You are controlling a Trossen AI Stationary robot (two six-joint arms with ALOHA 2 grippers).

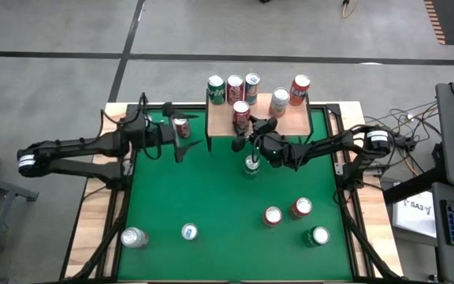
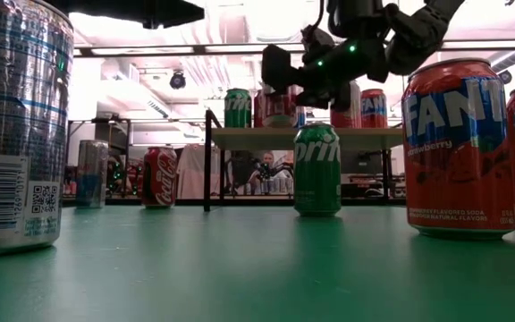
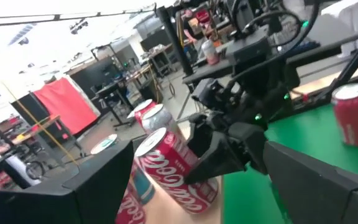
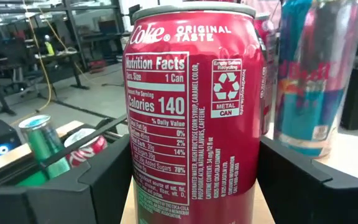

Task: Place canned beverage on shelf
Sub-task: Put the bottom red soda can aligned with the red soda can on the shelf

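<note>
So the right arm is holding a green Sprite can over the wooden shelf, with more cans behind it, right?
Not quite. The can between the right gripper's fingers is a red Coke can, not a green Sprite; the right wrist view shows its label plainly. It is at the wooden shelf, with more cans behind it.

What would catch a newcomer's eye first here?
The right end effector at the shelf's front edge, its fingers either side of a red Coke can on the wooden board. Behind it stands a row of cans. A green Sprite can stands on the felt just before the shelf.
</note>
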